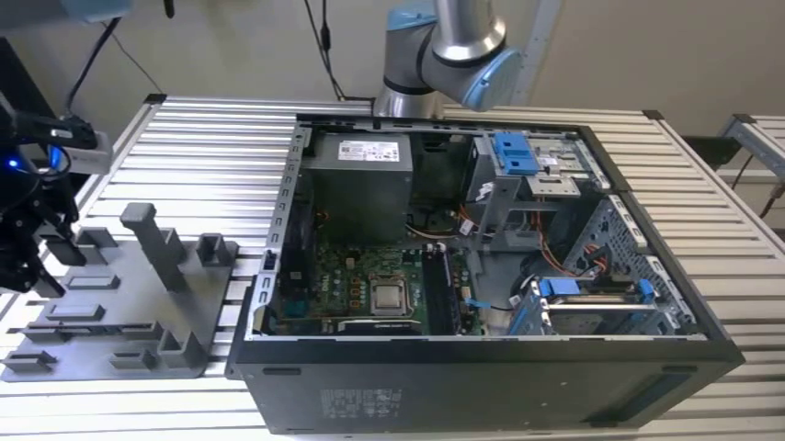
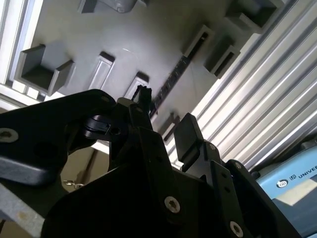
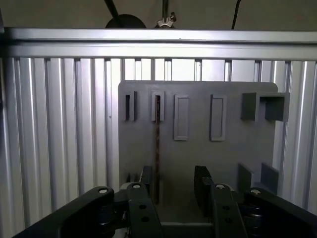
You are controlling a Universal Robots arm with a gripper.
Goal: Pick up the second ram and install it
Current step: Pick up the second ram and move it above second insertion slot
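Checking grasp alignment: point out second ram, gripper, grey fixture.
second ram (image 3: pixel 157 144): first wrist view, upper edge, mid-length.
gripper (image 3: pixel 173 174): first wrist view, midway between fingertips.
grey fixture (image 3: pixel 233 153): first wrist view, bare plate.

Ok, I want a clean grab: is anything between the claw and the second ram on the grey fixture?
Nothing visible is. In the first wrist view the open claw hangs over the second ram, which stands on edge in a slot of the grey fixture, between the fingers and close to one.
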